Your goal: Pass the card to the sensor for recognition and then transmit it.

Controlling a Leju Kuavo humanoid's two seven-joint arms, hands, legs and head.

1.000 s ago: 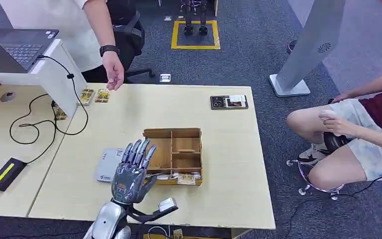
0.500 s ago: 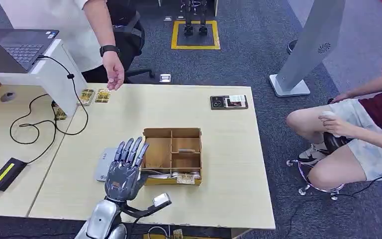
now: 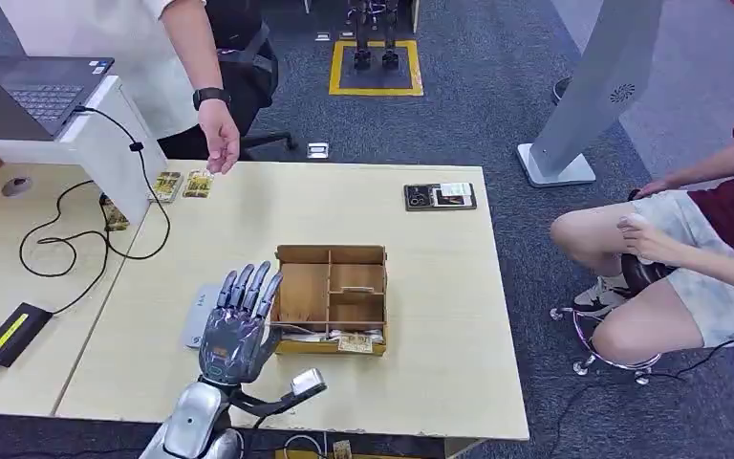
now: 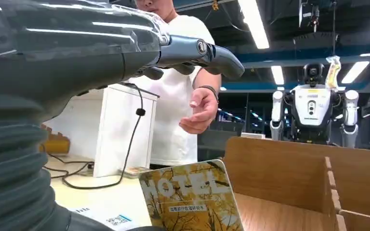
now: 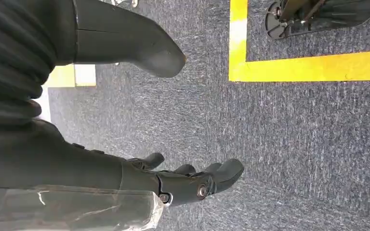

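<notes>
I'm working over the pale surface (image 3: 420,287). On it, in order of size: the laptop stand at the far left, the wooden box (image 3: 332,298) with its compartments near the middle, and the grey sensor (image 3: 203,316) flat just left of the box. A person stands at the far edge with a hand (image 3: 220,143) held out, palm half up.

My left hand (image 3: 237,325) hovers at the box's left wall, above the gap between box and sensor, fingers long and spread. In the left wrist view the card (image 4: 192,197) stands up at the base of that hand, its yellow printed face toward the camera, long axis roughly upright and tilted; I judge it pinched against the thumb, though the contact itself is below the frame edge. The head view cannot confirm this, since the back of the hand covers the card.

The move turns on this: the sensor lies just left of and below the hand, so the card needs a short shift leftward and down, face flat to the pad.

My right hand (image 5: 192,185) hangs over the carpet, released, fingers loosely curved, holding nothing. The left is the nearer by far.
</notes>
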